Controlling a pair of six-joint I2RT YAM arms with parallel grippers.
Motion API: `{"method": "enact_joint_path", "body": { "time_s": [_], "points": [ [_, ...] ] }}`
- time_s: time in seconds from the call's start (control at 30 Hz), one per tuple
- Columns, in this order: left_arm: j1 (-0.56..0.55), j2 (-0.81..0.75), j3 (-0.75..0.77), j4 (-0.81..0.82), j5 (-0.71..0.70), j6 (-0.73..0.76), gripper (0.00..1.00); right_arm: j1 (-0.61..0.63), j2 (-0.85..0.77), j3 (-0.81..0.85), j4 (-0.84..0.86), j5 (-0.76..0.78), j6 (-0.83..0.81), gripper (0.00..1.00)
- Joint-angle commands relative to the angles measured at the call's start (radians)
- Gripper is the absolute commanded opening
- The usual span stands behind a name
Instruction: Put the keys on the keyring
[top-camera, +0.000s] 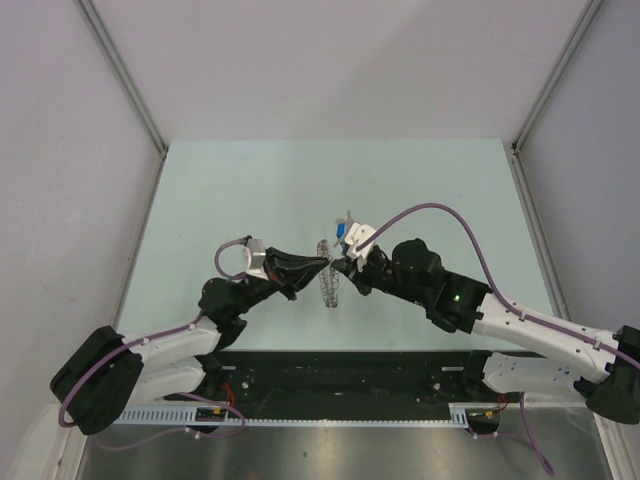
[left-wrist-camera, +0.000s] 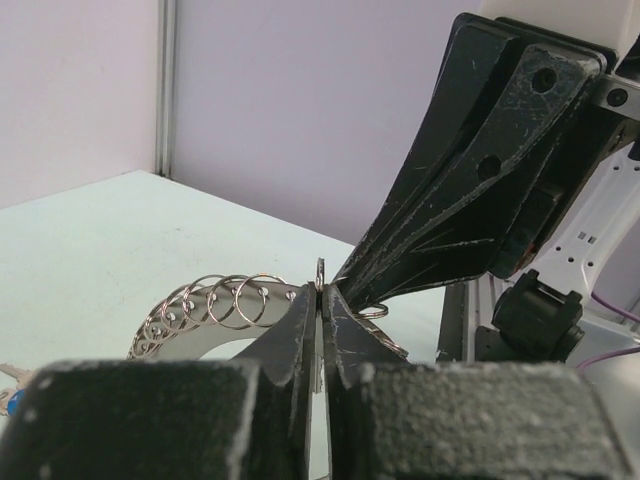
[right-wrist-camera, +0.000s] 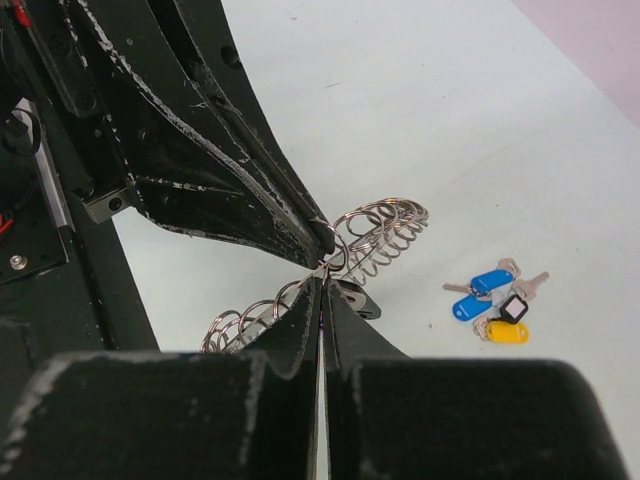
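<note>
The left gripper (top-camera: 322, 263) reaches the keyring (top-camera: 329, 280) from its left, jaws pressed together on one small loop at the top of the ring. The keyring hangs in the air above the pale green table (top-camera: 250, 190), wedged between the two fingertips. The right gripper (top-camera: 340, 265) meets that same loop from the right, jaws closed; whether it grips the loop cannot be told. The keys (right-wrist-camera: 497, 303) lie flat on the table beyond the keyring, slightly right, apart from it and partly hidden under the right wrist in the top view.
</note>
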Motion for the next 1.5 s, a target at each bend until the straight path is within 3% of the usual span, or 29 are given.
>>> {"method": "enact_joint_path", "body": {
  "time_s": [0.0,0.03,0.13,0.37,0.4,0.47,0.6,0.7,0.83,1.13,1.47],
  "points": [
    [-0.014,-0.021,-0.002,0.189,-0.011,0.003,0.15,0.028,-0.007,-0.005,0.022,-0.006,-0.032,0.00],
    [-0.014,-0.056,-0.005,0.160,-0.013,0.011,0.25,0.028,-0.012,-0.006,0.014,-0.006,-0.052,0.00],
    [-0.014,-0.163,0.001,-0.017,-0.017,0.055,0.34,0.026,-0.030,-0.005,0.005,0.021,-0.090,0.00],
    [0.000,-0.352,0.140,-0.602,0.012,0.265,0.38,0.026,-0.033,-0.005,-0.020,0.005,-0.139,0.00],
    [0.014,-0.352,0.200,-0.748,0.030,0.290,0.38,0.026,-0.032,-0.006,-0.020,0.005,-0.141,0.00],
    [0.032,-0.331,0.260,-0.872,0.105,0.365,0.40,0.026,-0.033,-0.005,-0.026,0.007,-0.149,0.00],
    [0.103,-0.216,0.430,-1.177,0.381,0.506,0.44,0.026,-0.039,-0.005,-0.036,-0.042,-0.163,0.00],
    [0.137,-0.133,0.553,-1.410,0.527,0.690,0.45,0.028,-0.047,-0.006,-0.046,-0.056,-0.167,0.00],
    [0.147,-0.026,0.693,-1.706,0.618,0.975,0.46,0.029,-0.055,-0.005,-0.061,-0.064,-0.175,0.00],
    [0.152,0.163,0.892,-1.975,0.769,1.203,0.38,0.032,-0.062,-0.003,-0.081,-0.079,-0.187,0.00],
    [0.149,0.217,0.911,-1.997,0.816,1.205,0.29,0.037,-0.059,-0.005,-0.080,-0.082,-0.189,0.00]
  ]
}}
